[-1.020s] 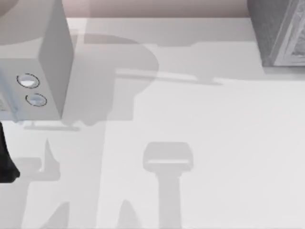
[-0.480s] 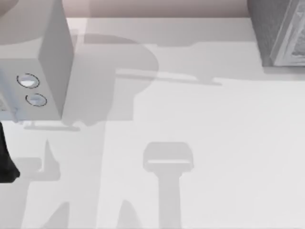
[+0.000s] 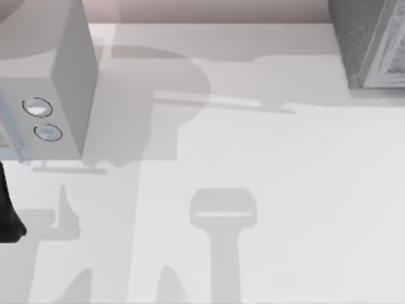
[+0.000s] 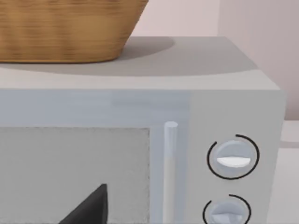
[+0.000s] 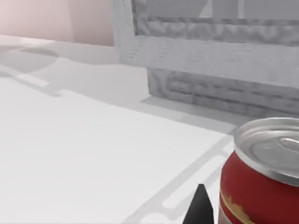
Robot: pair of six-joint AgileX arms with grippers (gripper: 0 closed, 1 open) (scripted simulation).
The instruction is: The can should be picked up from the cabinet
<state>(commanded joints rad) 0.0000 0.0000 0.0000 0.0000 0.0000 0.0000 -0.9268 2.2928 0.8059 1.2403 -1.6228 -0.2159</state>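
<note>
- Right gripper [image 5: 201, 207]: dark tip just beside the red can [image 5: 261, 179], in front of the cabinet [image 5: 210, 51]. Apart, together or clamped: cannot tell.
- Can upright, silver lid with pull tab facing up, very close to the right wrist camera. Outside the cabinet, over the white table [image 5: 84, 154], near the cabinet's lower front edge.
- Resting on the table or lifted off it: cannot tell, base out of frame.
- Likely reason for the closeness: wrist lined up at can-body height for a side grasp, keeping the can vertical.
- Cabinet at the table's far right corner in the top view, so a job for the right arm on reach alone.
- Left gripper [image 4: 91, 205]: dark wedge low in front of the microwave [image 4: 140, 107] door, beside the door handle [image 4: 170, 172] and two round knobs [image 4: 232, 157]. State: cannot tell.
- Left arm at the top view's left edge by the microwave, apparently idle, well apart from the cabinet and out of the right arm's way.
- Wicker basket [image 4: 65, 28] on the microwave roof, not part of the task.
- Judgement: pick at or near the grasp step. Risk: tipping the can if closed off-centre.
</note>
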